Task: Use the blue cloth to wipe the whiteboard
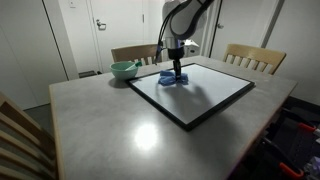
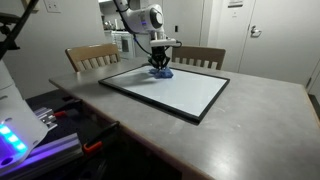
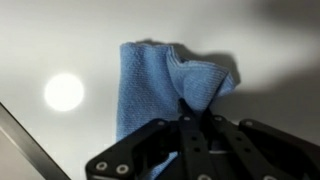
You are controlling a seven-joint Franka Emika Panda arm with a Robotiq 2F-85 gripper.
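The whiteboard (image 1: 195, 90) with a black frame lies flat on the grey table; it also shows in an exterior view (image 2: 165, 90) and fills the wrist view (image 3: 80, 50). The blue cloth (image 1: 172, 79) lies bunched on the board's far part, seen too in an exterior view (image 2: 160, 72) and the wrist view (image 3: 150, 85). My gripper (image 1: 176, 70) points straight down onto it, and its fingers are shut on a fold of the cloth (image 3: 185, 110), pressing it against the board.
A green bowl (image 1: 124, 70) stands on the table beside the board's far corner. Wooden chairs (image 1: 250, 58) stand at the far side and another (image 1: 25, 140) at the near corner. The board's black frame edge (image 3: 30, 145) runs through the wrist view.
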